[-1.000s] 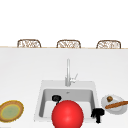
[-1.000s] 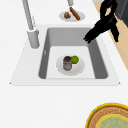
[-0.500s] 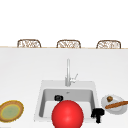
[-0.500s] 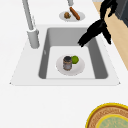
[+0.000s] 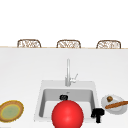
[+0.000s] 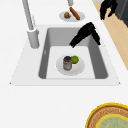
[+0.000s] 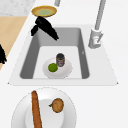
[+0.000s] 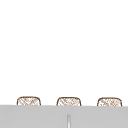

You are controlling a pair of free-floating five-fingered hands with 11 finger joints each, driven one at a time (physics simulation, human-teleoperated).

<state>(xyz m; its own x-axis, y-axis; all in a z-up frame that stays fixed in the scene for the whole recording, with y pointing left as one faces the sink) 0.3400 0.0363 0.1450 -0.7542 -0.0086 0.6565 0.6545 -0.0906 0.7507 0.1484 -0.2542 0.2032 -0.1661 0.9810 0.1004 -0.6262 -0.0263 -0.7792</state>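
Observation:
My left hand (image 6: 85, 33) hovers over the sink (image 6: 50, 42) near its front side, open, with straight fingers slanting down toward the basin; it also shows in the right side view (image 7: 46, 27). Below its fingertips, apart from them, a white plate (image 6: 77, 68) lies on the sink floor. A dark jar (image 6: 67, 62) stands on it beside a green lime (image 6: 75, 59). My right hand (image 5: 98, 114) hangs idle by the sink's front right corner, fingers relaxed and holding nothing.
A red sphere (image 5: 67, 115) covers the sink's front part in the front view. The faucet (image 5: 67, 72) stands behind the basin. A white plate (image 5: 117, 110) with a sausage (image 5: 116, 105) sits on the right, a yellow-rimmed plate (image 5: 11, 111) on the left.
My left hand has come down and further over the basin, toward the plate with the jar and lime. The right hand has stayed put.

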